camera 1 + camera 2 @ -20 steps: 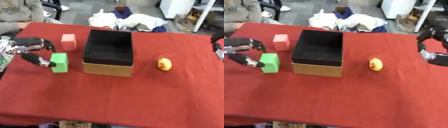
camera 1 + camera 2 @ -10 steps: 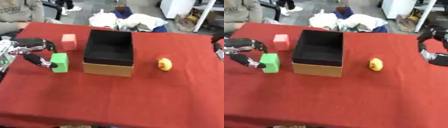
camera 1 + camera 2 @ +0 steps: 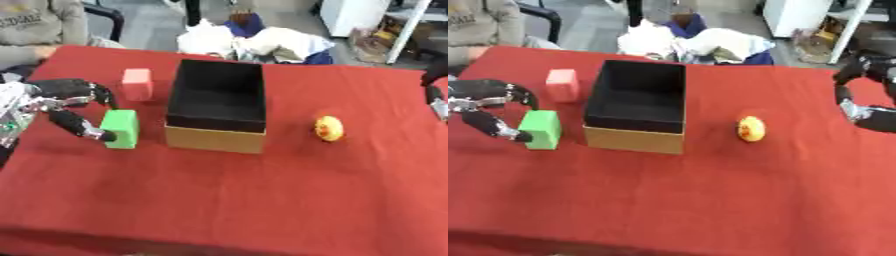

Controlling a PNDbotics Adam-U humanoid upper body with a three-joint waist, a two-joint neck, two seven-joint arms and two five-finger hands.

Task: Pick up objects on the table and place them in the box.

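Our left hand (image 3: 63, 102) sits near the left edge of the table (image 3: 227, 195), its thumb and fingers spread apart around the left side of the green block (image 3: 120, 128). One fingertip (image 3: 107, 136) touches the block's lower left corner, and the curved upper fingers reach toward its top; we cannot say that they close on it, so we call the hand open, bracketing the block and not yet gripping it.

We see the green block standing on the red cloth just beside the left wall of the box (image 3: 216, 106), near the box's front left corner. Behind it, toward the far left part of the table, stands the pink block (image 3: 136, 84), upright and a little apart from the box's left wall.

We find the box close to the middle of the table, open at the top, black inside and tan on its front face. We cannot make out anything lying in it. To its right, apart from it, a small yellow object with an orange patch (image 3: 328, 128) rests on the cloth.

Our right hand (image 3: 859, 95) shows at the right edge of the table, well apart from the yellow object. Its fingers curve loosely with a clear gap between them and the thumb, and they hold nothing.
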